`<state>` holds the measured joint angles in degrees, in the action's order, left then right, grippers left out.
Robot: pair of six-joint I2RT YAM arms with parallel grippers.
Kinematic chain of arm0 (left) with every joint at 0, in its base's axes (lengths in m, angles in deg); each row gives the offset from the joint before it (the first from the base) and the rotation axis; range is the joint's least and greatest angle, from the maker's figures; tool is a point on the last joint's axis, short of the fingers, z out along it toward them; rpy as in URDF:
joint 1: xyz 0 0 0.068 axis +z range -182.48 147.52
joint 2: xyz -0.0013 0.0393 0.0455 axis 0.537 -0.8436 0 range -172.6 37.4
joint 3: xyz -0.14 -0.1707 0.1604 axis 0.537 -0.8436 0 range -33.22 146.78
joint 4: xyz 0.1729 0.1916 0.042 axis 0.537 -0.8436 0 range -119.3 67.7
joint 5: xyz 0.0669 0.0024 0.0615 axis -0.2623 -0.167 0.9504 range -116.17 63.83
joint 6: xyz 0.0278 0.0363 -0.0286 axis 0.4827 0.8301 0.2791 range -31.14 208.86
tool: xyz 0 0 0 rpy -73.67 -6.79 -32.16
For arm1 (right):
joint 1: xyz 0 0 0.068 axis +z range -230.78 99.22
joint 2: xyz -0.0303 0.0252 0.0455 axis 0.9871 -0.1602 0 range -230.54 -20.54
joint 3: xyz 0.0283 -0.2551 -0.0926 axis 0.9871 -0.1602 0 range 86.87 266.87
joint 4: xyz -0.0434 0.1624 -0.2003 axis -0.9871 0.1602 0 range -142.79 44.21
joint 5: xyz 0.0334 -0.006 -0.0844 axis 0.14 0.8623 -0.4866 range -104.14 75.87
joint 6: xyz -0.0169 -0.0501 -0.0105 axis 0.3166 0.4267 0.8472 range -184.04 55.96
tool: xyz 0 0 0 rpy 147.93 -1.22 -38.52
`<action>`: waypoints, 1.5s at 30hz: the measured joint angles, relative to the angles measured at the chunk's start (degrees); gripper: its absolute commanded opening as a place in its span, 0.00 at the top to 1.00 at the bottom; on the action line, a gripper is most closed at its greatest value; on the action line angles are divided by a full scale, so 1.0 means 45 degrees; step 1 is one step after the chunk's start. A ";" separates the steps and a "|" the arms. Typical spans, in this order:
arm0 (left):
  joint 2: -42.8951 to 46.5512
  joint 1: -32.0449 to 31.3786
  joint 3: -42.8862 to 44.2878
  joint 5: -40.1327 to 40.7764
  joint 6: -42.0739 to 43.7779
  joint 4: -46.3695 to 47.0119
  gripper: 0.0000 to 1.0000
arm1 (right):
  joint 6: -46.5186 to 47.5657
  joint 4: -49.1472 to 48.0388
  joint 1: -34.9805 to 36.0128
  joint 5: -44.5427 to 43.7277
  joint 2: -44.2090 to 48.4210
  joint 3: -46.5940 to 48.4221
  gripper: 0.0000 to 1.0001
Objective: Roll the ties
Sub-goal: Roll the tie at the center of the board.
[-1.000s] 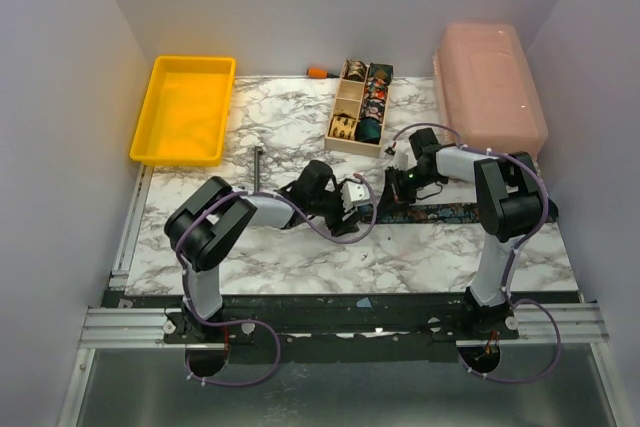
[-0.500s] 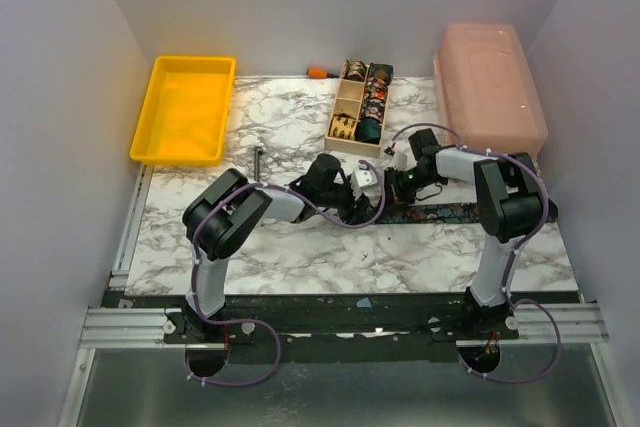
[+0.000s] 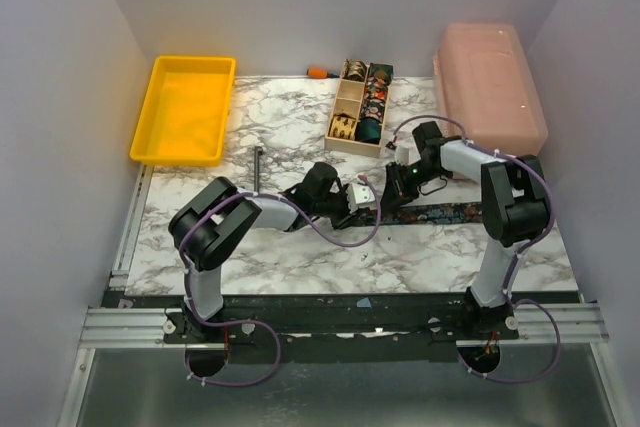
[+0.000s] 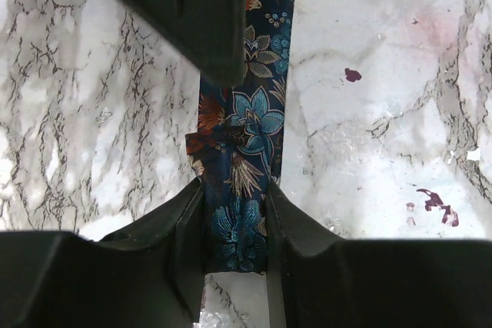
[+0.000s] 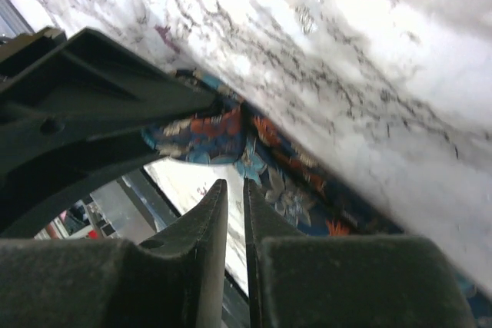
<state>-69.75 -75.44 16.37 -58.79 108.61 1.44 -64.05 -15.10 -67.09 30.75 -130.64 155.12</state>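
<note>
A dark floral tie (image 3: 470,212) lies as a long strip on the marble table, running right from the middle. My left gripper (image 3: 367,195) is at its left end. In the left wrist view the tie (image 4: 254,113) runs between my fingers (image 4: 184,228), which press on both its edges at the left gripper (image 4: 234,205); a small fold shows just beyond them. My right gripper (image 3: 392,190) stands right beside it, over the same end. In the right wrist view the right gripper (image 5: 233,186) is nearly closed with nothing between the jaws, and the tie (image 5: 307,178) lies just past the tips.
A wooden compartment box (image 3: 346,105) with coiled ties stands behind the grippers. A yellow tray (image 3: 185,107) is at the back left, a pink lidded bin (image 3: 490,87) at the back right. A dark T-shaped tool (image 3: 258,167) lies behind the left arm. An orange-handled tool (image 3: 318,72) lies by the back wall.
My left gripper rose toward the box and has come back down onto the tie's left end. My right gripper has risen slightly and stays close to it.
</note>
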 measured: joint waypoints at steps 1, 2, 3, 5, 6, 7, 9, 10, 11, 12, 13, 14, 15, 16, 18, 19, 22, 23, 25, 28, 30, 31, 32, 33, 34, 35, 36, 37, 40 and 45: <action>0.0024 0.0000 0.0000 0.0063 0.0073 -0.0039 0.85 | 0.0131 0.0233 -0.0068 0.0039 0.0165 0.0000 0.85; 0.0039 0.0000 0.0000 0.0121 0.0117 -0.0068 0.85 | 0.0272 0.0539 -0.0151 0.0083 0.0311 -0.0005 0.87; 0.0044 0.0000 0.0000 0.0151 0.0136 -0.0083 0.85 | 0.0321 0.0612 -0.0204 0.0107 0.0466 -0.0010 0.88; 0.0049 -0.0005 0.0000 0.0180 0.0146 -0.0107 0.85 | 0.0389 0.0651 -0.0209 0.0189 0.0588 -0.0078 0.89; 0.0049 -0.0005 0.0000 0.0189 0.0151 -0.0121 0.85 | 0.0423 0.0641 -0.0199 0.0209 0.0588 -0.0141 0.89; 0.0049 -0.0010 0.0005 0.0194 0.0151 -0.0131 0.85 | 0.0457 0.0617 -0.0199 0.0204 0.0529 -0.0253 0.90; 0.0053 -0.0010 0.0024 0.0194 0.0165 -0.0185 0.84 | 0.0452 0.0563 -0.0194 0.0194 0.0325 -0.0413 0.91; 0.0053 -0.0005 0.0039 0.0189 0.0180 -0.0214 0.84 | 0.0447 0.0525 -0.0185 0.0185 0.0141 -0.0432 0.92; 0.0053 -0.0005 0.0049 0.0194 0.0189 -0.0238 0.83 | 0.0442 0.0413 -0.0180 0.0165 -0.0083 -0.0432 0.93; 0.0053 -0.0005 0.0053 0.0189 0.0194 -0.0257 0.83 | 0.0432 0.0277 -0.0175 0.0068 -0.0335 -0.0432 0.93; 0.0053 -0.0005 0.0063 0.0189 0.0209 -0.0272 0.82 | 0.0364 0.0155 -0.0175 -0.0034 -0.0602 -0.0432 0.93; 0.0083 -0.0005 0.0063 0.0189 0.0243 -0.0325 0.81 | 0.0257 0.0155 -0.0175 0.0063 -0.0811 -0.0423 0.94; 0.0112 0.0005 0.0063 0.0185 0.0282 -0.0389 0.80 | 0.0146 0.0146 -0.0185 0.0175 -0.0899 -0.0418 0.94; 0.0155 0.0019 0.0063 0.0175 0.0306 -0.0481 0.79 | 0.0049 0.0141 -0.0209 0.0199 -0.0928 -0.0418 0.95; 0.0321 0.0058 0.0063 0.0029 0.0398 -0.0748 0.77 | -0.0097 0.0083 -0.0209 0.0257 -0.0996 -0.0418 0.95; 0.0427 0.0092 0.0053 -0.0097 0.0476 -0.0899 0.77 | -0.0146 0.0058 -0.0209 0.0316 -0.1035 -0.0418 0.95; 0.1015 0.0209 -0.0039 -0.0539 0.0801 -0.1336 0.76 | -0.0311 -0.0039 -0.0199 0.0534 -0.1137 -0.0432 0.96; 0.1224 0.0223 -0.0073 -0.0695 0.0908 -0.1418 0.76 | -0.0350 -0.0087 -0.0194 0.0593 -0.1156 -0.0466 0.96; 0.1574 0.0189 -0.0073 -0.0903 0.1146 -0.1554 0.76 | -0.0427 -0.0214 -0.0175 0.0753 -0.1166 -0.0583 0.96; 0.1734 0.0049 -0.0015 -0.0923 0.1428 -0.1914 0.76 | -0.0602 -0.0384 -0.0175 0.0923 -0.1166 -0.0738 0.96; 0.1632 -0.0010 0.0121 -0.0840 0.1583 -0.2380 0.76 | -0.0753 -0.0452 -0.0175 0.0957 -0.1166 -0.0782 0.96; 0.1515 -0.0053 0.0238 -0.0738 0.1676 -0.2642 0.76 | -0.0801 -0.0466 -0.0175 0.0962 -0.1166 -0.0797 0.96; 0.1399 -0.0068 0.0350 -0.0549 0.1836 -0.2871 0.76 | -0.0855 -0.0486 -0.0175 0.0962 -0.1161 -0.0801 0.96; 0.1214 -0.0092 0.0476 -0.0461 0.1904 -0.3128 0.76 | -0.0889 -0.0491 -0.0175 0.0962 -0.1161 -0.0801 0.96; 0.1064 -0.0126 0.0549 -0.0359 0.2006 -0.3283 0.76 | -0.0913 -0.0491 -0.0175 0.0957 -0.1156 -0.0801 0.95; 0.0860 -0.0155 0.0670 -0.0204 0.2127 -0.3526 0.76 | -0.0933 -0.0491 -0.0175 0.0957 -0.1146 -0.0801 0.94; 0.0675 -0.0180 0.0797 -0.0073 0.2239 -0.3755 0.76 | -0.0942 -0.0495 -0.0175 0.0952 -0.1122 -0.0801 0.92; 0.0534 -0.0209 0.1035 0.0000 0.2336 -0.4031 0.75 | -0.0942 -0.0495 -0.0175 0.0947 -0.1078 -0.0801 0.89; 0.0398 -0.0238 0.1525 0.0146 0.2555 -0.4770 0.73 | -0.0923 -0.0486 -0.0141 0.0933 -0.0913 -0.0801 0.73; 0.0262 -0.0321 0.1928 0.0228 0.2822 -0.5421 0.72 | -0.1107 -0.0607 -0.0136 0.0986 -0.0083 -0.0801 0.47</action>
<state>-68.57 -76.89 25.04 -57.77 121.31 -22.95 -69.03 -17.83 -67.70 35.19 -131.01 151.51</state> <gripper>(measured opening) 0.302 0.434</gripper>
